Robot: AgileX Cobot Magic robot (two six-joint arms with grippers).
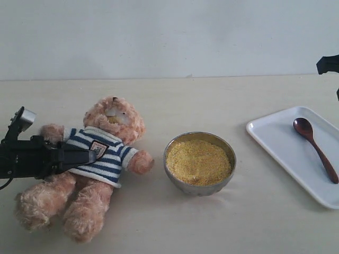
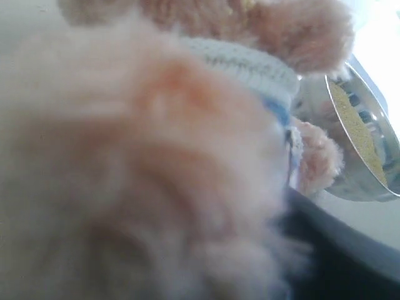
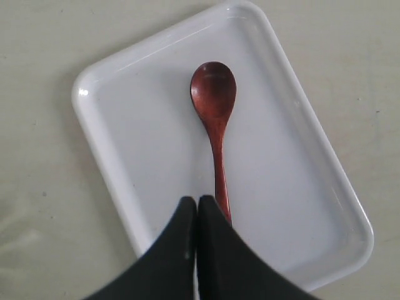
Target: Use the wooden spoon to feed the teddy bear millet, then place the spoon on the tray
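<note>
The teddy bear (image 1: 100,159) lies on its back at the left of the table, its fur filling the left wrist view (image 2: 156,156). My left gripper (image 1: 91,154) reaches across its striped shirt and is about half open; only one dark finger (image 2: 340,250) shows through the fur. The millet (image 1: 198,161) fills the metal bowl (image 1: 199,186) next to the bear's paw. The wooden spoon (image 3: 214,112) lies loose in the tray (image 3: 125,156) at the right. My right gripper (image 3: 198,201) hovers shut and empty above the spoon's handle end.
The bowl (image 2: 362,144) stands close to the bear's paw (image 2: 319,159). A dark part of the right arm (image 1: 328,63) shows at the upper right edge. A pale wall runs behind the beige table (image 1: 175,100).
</note>
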